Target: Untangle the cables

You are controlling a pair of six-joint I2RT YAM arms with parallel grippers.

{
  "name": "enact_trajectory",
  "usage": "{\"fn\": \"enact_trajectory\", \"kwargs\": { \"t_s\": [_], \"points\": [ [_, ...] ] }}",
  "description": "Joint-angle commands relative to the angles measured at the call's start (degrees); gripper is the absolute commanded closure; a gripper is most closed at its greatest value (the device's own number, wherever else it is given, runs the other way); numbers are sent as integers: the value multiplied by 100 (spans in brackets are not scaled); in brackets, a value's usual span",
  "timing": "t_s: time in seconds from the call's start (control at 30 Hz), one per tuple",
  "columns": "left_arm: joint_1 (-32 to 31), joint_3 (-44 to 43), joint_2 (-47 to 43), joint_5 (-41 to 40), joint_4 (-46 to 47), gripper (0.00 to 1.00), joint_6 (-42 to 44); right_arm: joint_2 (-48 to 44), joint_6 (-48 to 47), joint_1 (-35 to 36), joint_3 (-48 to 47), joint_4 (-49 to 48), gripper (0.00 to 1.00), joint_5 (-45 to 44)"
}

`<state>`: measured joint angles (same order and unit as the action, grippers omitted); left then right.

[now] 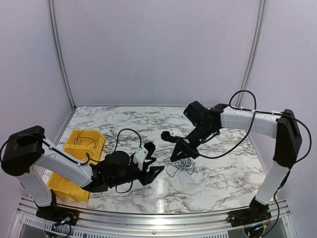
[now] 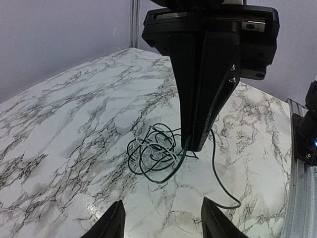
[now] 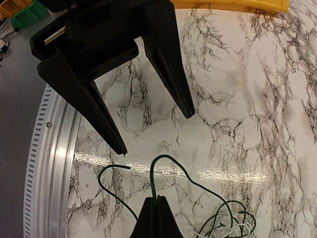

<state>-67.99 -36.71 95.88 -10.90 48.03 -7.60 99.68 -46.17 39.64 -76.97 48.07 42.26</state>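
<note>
- Right gripper (image 3: pixel 156 204): jaws shut on 1 strand of the cables (image 2: pixel 151 156).
- Left gripper (image 2: pixel 163 218): jaws open, empty.
- Looks light, floppy; pinch a loop just below your right jaws.

Marble-patterned table (image 1: pixel 124 121), loose tangle of thin cables (image 1: pixel 182 165) near its middle, yellow bins (image 1: pixel 79 153) at left edge

Bright even light, glare band on marble table (image 3: pixel 233 176), wide-angle bowing, sharp focus
</note>
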Motion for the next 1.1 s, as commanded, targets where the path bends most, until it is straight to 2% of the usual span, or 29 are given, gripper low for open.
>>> {"fn": "enact_trajectory", "kwargs": {
  "t_s": [0.0, 0.23, 0.3, 0.47, 0.53, 0.57, 0.6, 0.67, 0.83, 0.93, 1.07],
  "points": [
    [-31, -191, 374, -288, 1081, 47, 330, -160, -20, 19, -24, 149, 100, 262],
    [-31, -506, 793, -120, 1478, 56, 579, -109, 4, 18, -13, 123, 100, 287],
    [-31, -602, 889, -77, 1495, 61, 654, -86, 3, 23, -16, 115, 100, 307],
    [-31, -722, 1079, -31, 1485, 91, 724, -48, 4, 18, 18, 71, 100, 223],
    [-31, -667, 1099, -108, 1490, 99, 693, -54, 13, 3, 119, -5, 99, 149],
    [-31, -626, 1100, -158, 1490, 100, 671, -61, 23, -26, 179, -74, 96, 99],
    [-31, -581, 1087, -197, 1490, 100, 650, -69, 71, -64, 252, -173, 89, 22],
    [-31, -462, 1042, -269, 1490, 100, 556, -95, 121, -143, 410, -389, 70, -164],
    [-31, -65, 806, -410, 1496, 100, 171, -198, 345, -331, 894, -1253, 30, -957],
    [-31, 186, 672, -503, 1499, 100, -124, -22, 359, -329, 930, -1475, 24, -1444],
    [-31, 453, 618, -614, 1567, 100, -394, 283, 400, -310, 962, -1822, 23, -1762]
  ]
}}
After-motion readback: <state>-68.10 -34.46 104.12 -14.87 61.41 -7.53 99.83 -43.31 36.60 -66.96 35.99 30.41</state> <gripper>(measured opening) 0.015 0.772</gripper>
